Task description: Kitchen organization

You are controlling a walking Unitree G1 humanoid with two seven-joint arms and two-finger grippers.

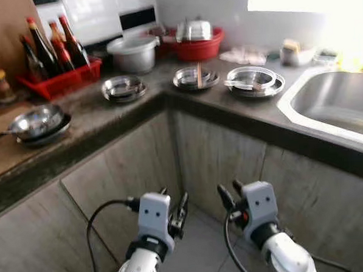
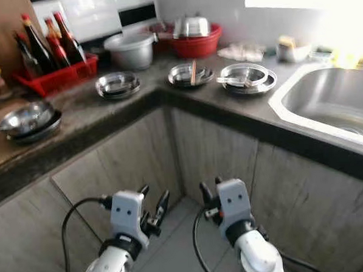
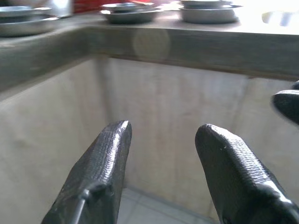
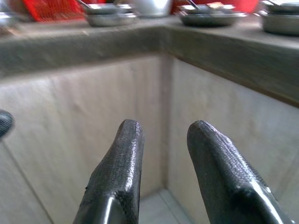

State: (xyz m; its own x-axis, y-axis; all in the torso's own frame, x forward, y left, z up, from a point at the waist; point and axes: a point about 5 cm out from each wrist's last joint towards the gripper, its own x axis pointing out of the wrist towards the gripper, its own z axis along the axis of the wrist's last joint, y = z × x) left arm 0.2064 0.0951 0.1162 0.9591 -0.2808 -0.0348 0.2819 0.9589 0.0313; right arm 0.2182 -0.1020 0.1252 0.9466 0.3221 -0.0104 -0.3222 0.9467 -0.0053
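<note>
Left eye view: both grippers low at the corner cabinets, dishes above on the counter (image 1: pixel 107 118).
Left gripper (image 1: pixel 176 213) and right gripper (image 1: pixel 228 195): fingers apart, empty, below counter level. Steel plates (image 1: pixel 123 88) up and ahead, slightly left; plate with chopsticks (image 1: pixel 195 78) straight ahead, about equally near either arm; bowl (image 1: pixel 252 81) nearer the right.

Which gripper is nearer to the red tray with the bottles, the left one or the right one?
Left. The left gripper hangs below the counter, on the side of the red tray. The right gripper hangs beside it, farther toward the sink. Both are open and empty.
</note>
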